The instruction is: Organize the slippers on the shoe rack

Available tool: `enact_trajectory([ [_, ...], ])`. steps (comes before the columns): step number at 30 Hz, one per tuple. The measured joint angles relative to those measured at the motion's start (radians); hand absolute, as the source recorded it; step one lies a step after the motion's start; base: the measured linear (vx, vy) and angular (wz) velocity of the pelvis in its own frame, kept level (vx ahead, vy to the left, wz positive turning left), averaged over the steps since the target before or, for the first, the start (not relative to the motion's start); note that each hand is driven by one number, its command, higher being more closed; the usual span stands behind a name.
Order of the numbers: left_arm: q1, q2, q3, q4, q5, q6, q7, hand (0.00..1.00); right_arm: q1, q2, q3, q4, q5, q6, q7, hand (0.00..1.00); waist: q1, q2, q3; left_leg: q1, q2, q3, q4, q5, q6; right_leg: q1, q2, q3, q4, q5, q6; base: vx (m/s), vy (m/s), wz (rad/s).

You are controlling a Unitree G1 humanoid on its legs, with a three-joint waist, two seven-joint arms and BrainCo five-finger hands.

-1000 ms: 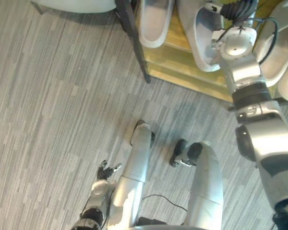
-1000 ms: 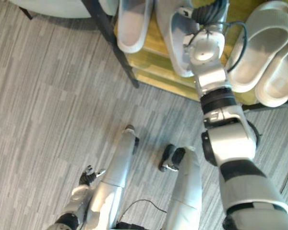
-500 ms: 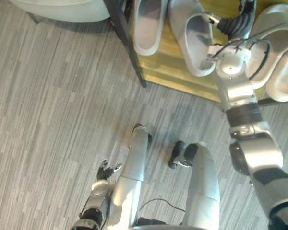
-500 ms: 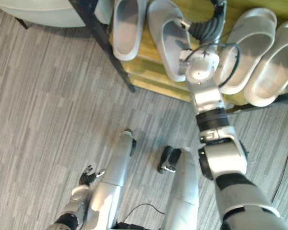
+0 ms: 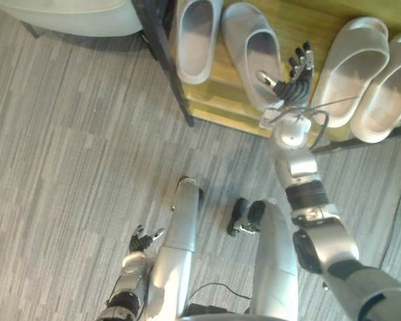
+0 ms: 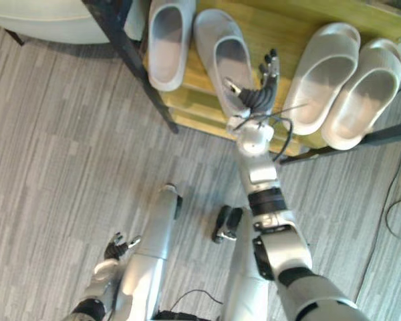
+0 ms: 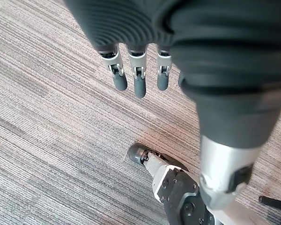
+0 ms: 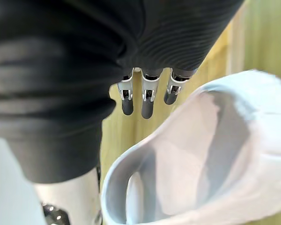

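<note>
Hovering over the wooden shelf of the shoe rack [image 5: 301, 23], my robot's right hand [image 5: 294, 83] holds nothing, its fingers [image 8: 147, 101] straight and slightly spread. Four pale grey slippers lie in a row on that shelf. The first slipper [image 5: 195, 37] is beside the rack's black leg [image 5: 164, 60], with the second slipper [image 5: 250, 47] just beside it. The third slipper [image 5: 351, 67] and fourth slipper [image 5: 387, 90] lie close together at the far right. The hand is in the gap between the second and third, its thumb over the second's rim. From the right wrist view I see a slipper's opening close by the fingers, but I cannot tell which one it is. The left hand [image 5: 142, 239] hangs low over the grey carpet [image 5: 67, 167], fingers loosely open and empty.
</note>
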Motion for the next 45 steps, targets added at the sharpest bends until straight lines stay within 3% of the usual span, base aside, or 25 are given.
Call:
enact_trajectory([
  [4, 0.000, -0.003, 0.022, 0.002, 0.000, 0.001, 0.001, 0.00, 0.014, 0.027, -0.004, 0.001, 0.022, 0.000, 0.002, 0.00, -0.003, -0.002, 0.001, 0.000, 0.000, 0.001, 0.000, -0.001, 0.001, 0.001, 0.000, 0.001, -0.001, 0.000, 0.000, 0.01, 0.043, 0.00],
  [22, -0.001, -0.011, 0.070, 0.004, 0.009, 0.011, 0.001, 0.00, 0.008, 0.113, 0.012, 0.000, 0.238, -0.087, 0.044, 0.00, -0.005, -0.010, 0.006, 0.001, 0.000, 0.000, -0.005, -0.002, 0.001, 0.002, 0.000, -0.002, -0.006, -0.001, 0.001, 0.00, 0.012, 0.00],
  [31, -0.005, -0.014, 0.069, 0.002, 0.009, 0.012, 0.004, 0.00, -0.048, 0.150, 0.038, 0.005, 0.379, -0.090, 0.050, 0.00, 0.009, -0.010, 0.006, 0.000, 0.000, -0.002, -0.014, -0.002, 0.001, 0.003, 0.000, -0.006, -0.016, -0.001, 0.001, 0.00, 0.003, 0.00],
  [45, -0.011, -0.017, 0.070, 0.009, 0.009, -0.002, 0.005, 0.00, -0.185, 0.114, 0.033, 0.174, 0.414, -0.085, 0.041, 0.00, 0.022, -0.005, 0.004, 0.000, -0.002, -0.018, -0.022, 0.003, -0.008, 0.004, -0.001, -0.023, -0.012, -0.005, -0.007, 0.00, 0.000, 0.01],
])
